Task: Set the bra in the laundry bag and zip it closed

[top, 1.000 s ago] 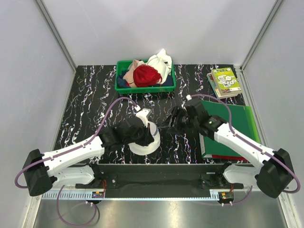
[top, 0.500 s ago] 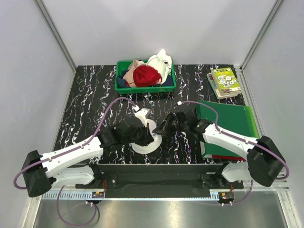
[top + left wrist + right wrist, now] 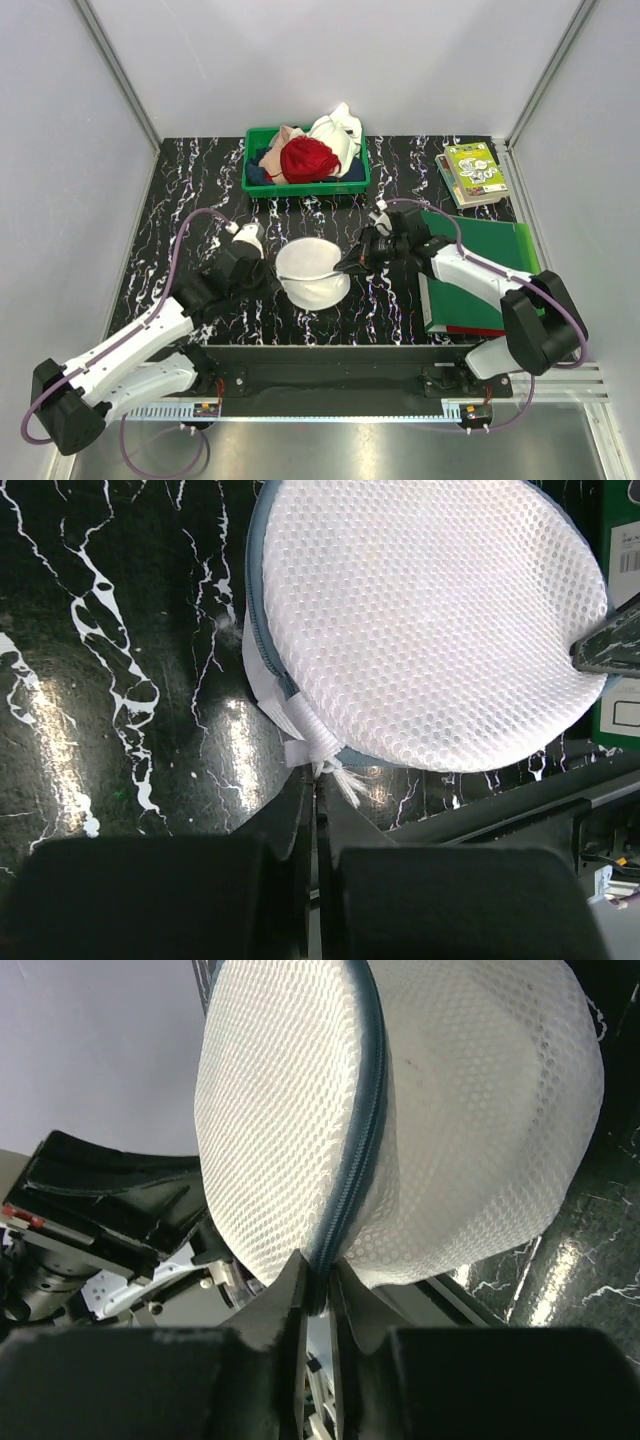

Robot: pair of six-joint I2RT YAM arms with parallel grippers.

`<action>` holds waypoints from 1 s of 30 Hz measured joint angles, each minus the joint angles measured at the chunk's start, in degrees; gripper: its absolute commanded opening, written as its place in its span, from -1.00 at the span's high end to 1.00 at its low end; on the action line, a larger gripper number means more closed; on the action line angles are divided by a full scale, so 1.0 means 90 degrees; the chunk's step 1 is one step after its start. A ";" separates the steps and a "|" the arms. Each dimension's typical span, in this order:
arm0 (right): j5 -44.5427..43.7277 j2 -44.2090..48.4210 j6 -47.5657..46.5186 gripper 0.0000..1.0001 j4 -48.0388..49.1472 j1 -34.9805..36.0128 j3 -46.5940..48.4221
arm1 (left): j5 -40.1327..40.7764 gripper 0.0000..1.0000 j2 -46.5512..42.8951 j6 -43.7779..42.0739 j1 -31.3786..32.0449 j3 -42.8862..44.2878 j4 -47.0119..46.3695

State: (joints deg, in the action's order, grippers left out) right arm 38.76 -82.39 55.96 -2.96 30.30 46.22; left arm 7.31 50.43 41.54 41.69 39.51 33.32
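Black marble-look table [image 3: 190, 200] with white veins, plain grey walls round it. The laundry bag [image 3: 313, 275] sits right between the two sets of jaws, one arm on each side of it.

The left gripper [image 3: 312, 785] has its jaws squeezed nearly together, only a sliver of gap, and it's nipping the little white fabric tab [image 3: 305, 742] that hangs off the bag's rim. The mesh dome spreads out straight ahead of those jaws and off to one side. The right gripper [image 3: 318, 1282] is clamped just as tight on the opposite edge, and the grey zip [image 3: 362, 1130] runs straight down into the slit between its jaws, with one mesh half bulging out on either side of them. The zip looks done up along every bit I can see.

Can't pick out the bra itself. Something smooth and white shows through the mesh in the right wrist view, but I can't tell what it is. Also can't tell if the bag is resting on the table.

Well beyond both jaws there's a green bin [image 3: 300, 188] with a red garment [image 3: 307, 158] on top. Behind the right jaws, under that arm, lies a green folder [image 3: 490, 255].
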 measured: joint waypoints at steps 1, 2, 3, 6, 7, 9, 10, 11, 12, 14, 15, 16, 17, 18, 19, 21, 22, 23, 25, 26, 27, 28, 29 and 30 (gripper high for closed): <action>0.0029 -0.0058 -0.0202 0.18 -0.0158 -0.0012 0.0114 | 0.0007 0.46 0.0027 -0.0066 -0.0017 0.0036 0.0032; 0.0019 -0.0068 -0.0318 0.04 -0.0304 -0.0034 0.0192 | 0.0044 0.28 0.0078 -0.0158 -0.0029 0.0092 0.0102; -0.0104 -0.0066 -0.0495 -0.05 -0.0610 -0.0058 0.0316 | 0.0114 -0.04 0.0124 -0.0245 -0.0063 0.0155 0.0223; -0.0855 0.0119 -0.1020 -0.43 -0.1530 -0.0158 0.0556 | 0.0197 -0.22 0.0090 -0.0444 -0.0155 0.0240 0.0488; -0.1207 0.0274 -0.1171 -0.73 -0.1843 -0.0175 0.0566 | 0.0189 -0.22 -0.0002 -0.0498 -0.0165 0.0240 0.0505; -0.1887 0.0680 -0.1375 -0.99 -0.2385 -0.0204 0.0549 | 0.0095 -0.24 -0.0359 -0.0590 -0.0165 0.0240 0.0500; -0.2193 0.0971 -0.1477 -0.99 -0.2589 -0.0209 0.0493 | 0.0017 -0.25 -0.0631 -0.0631 -0.0165 0.0236 0.0449; -0.2385 0.1205 -0.1508 -0.99 -0.2696 -0.0209 0.0437 | -0.0104 -0.27 -0.0937 -0.0665 -0.0165 0.0221 0.0367; -0.2591 0.1523 -0.1569 -1.00 -0.2725 -0.0209 0.0325 | -0.0216 -0.28 -0.1200 -0.0687 -0.0165 0.0185 0.0255; -0.2871 0.2254 -0.1605 -0.99 -0.2713 -0.0209 -0.0012 | -0.0585 -0.32 -0.1960 -0.0714 -0.0168 -0.0097 -0.0291; -0.2943 0.2662 -0.1598 -1.00 -0.2601 -0.0209 -0.0255 | -0.0731 -0.33 -0.2254 -0.0709 -0.0168 -0.0262 -0.0483; -0.2992 0.3094 -0.1579 -0.99 -0.2450 -0.0209 -0.0556 | -0.0950 -0.33 -0.2654 -0.0678 -0.0168 -0.0568 -0.0884; -0.3014 0.3531 -0.1542 -0.99 -0.2302 -0.0209 -0.0855 | -0.1173 -0.36 -0.3048 -0.0622 -0.0168 -0.0954 -0.1224; -0.3016 0.3893 -0.1491 -0.99 -0.2127 -0.0209 -0.1120 | -0.1328 -0.36 -0.3293 -0.0539 -0.0168 -0.1222 -0.1413; -0.3014 0.4347 -0.1389 -0.99 -0.1860 -0.0209 -0.1481 | -0.1481 -0.38 -0.3517 -0.0442 -0.0168 -0.1503 -0.1596; -0.3026 0.5287 -0.1105 -0.99 -0.1401 -0.0209 -0.2205 | -0.1797 -0.41 -0.4141 -0.0153 -0.0168 -0.2276 -0.2144; -0.3038 0.5812 -0.0906 -0.99 -0.1212 -0.0209 -0.2594 | -0.1938 -0.45 -0.4539 0.0036 -0.0168 -0.2703 -0.2378; -0.3043 0.6028 -0.0823 -0.99 -0.1137 -0.0209 -0.2761 | -0.2008 -0.54 -0.4789 0.0141 -0.0168 -0.2951 -0.2497; -0.3070 0.6926 -0.0425 -0.99 -0.0809 -0.0209 -0.3339 | -0.2118 -0.63 -0.5309 0.0425 -0.0168 -0.3490 -0.2885; -0.3072 0.7305 -0.0265 -0.99 -0.0721 -0.0209 -0.3568 | -0.2152 -0.68 -0.5469 0.0556 -0.0168 -0.3718 -0.3126; -0.3077 0.7667 -0.0109 -0.99 -0.0610 -0.0209 -0.3784 | -0.2191 -0.70 -0.5530 0.0690 -0.0168 -0.3900 -0.3330; -0.3077 0.8019 0.0041 -0.99 -0.0578 -0.0209 -0.3997 | -0.2242 -0.70 -0.5537 0.0794 -0.0168 -0.4017 -0.3478; -0.3077 0.8415 0.0175 -0.99 -0.0571 -0.0209 -0.4199 | -0.2356 -0.71 -0.5537 0.0947 -0.0168 -0.4119 -0.3694; -0.3075 0.8745 0.0304 -0.99 -0.0585 -0.0209 -0.4379 | -0.2460 -0.80 -0.5537 0.1115 -0.0168 -0.4163 -0.3968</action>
State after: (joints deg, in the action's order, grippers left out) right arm 11.09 -3.68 58.70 -8.23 28.42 6.81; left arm -14.83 0.60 51.57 40.18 2.04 -2.39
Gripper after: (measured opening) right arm 0.994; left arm 0.846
